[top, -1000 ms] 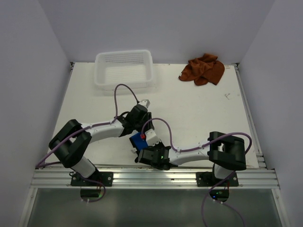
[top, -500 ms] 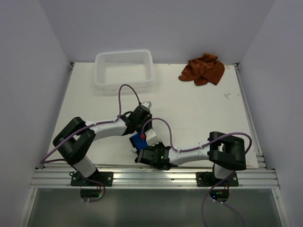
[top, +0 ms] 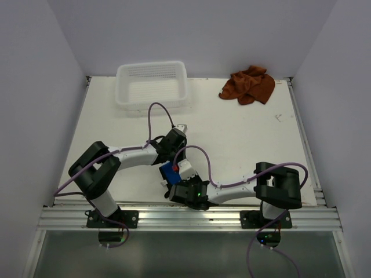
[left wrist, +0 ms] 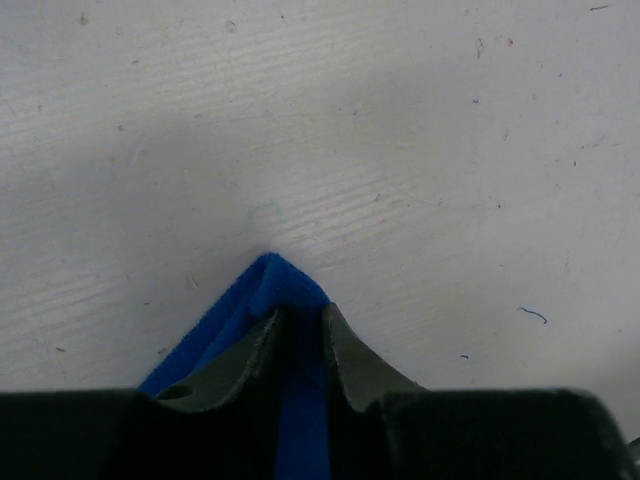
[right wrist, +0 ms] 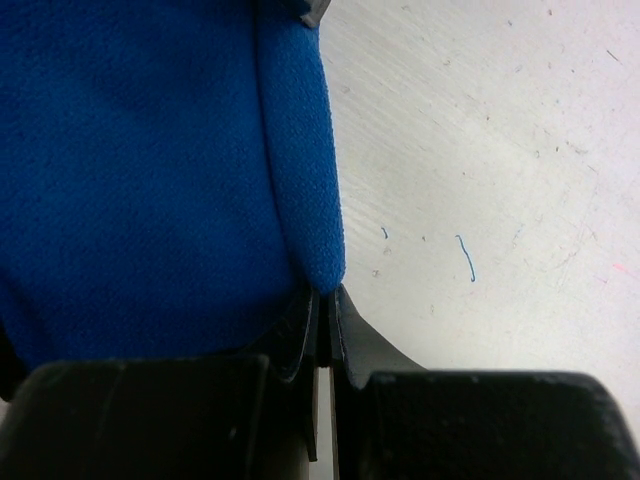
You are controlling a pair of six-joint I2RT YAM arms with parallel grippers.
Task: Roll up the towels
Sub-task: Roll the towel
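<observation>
The blue towel (top: 168, 172) lies near the table's front edge, mostly hidden under both arms. My left gripper (left wrist: 297, 318) is shut on a folded corner of the blue towel (left wrist: 270, 285), which pokes out past the fingertips. My right gripper (right wrist: 327, 293) is shut on an edge of the blue towel (right wrist: 150, 160), which fills the left of the right wrist view. In the top view both grippers meet over the towel, the left (top: 172, 152) from the far side and the right (top: 179, 184) from the near side. The rust-brown towel (top: 249, 84) lies crumpled at the far right.
A white mesh basket (top: 152, 84) stands at the far left of the table (top: 243, 133). Purple cables loop above both arms. Grey walls close in the table on three sides. A metal rail (top: 191, 217) runs along the near edge.
The left arm's elbow has shifted to the right and its cable loop has risen. Both grippers have stayed at the blue towel.
</observation>
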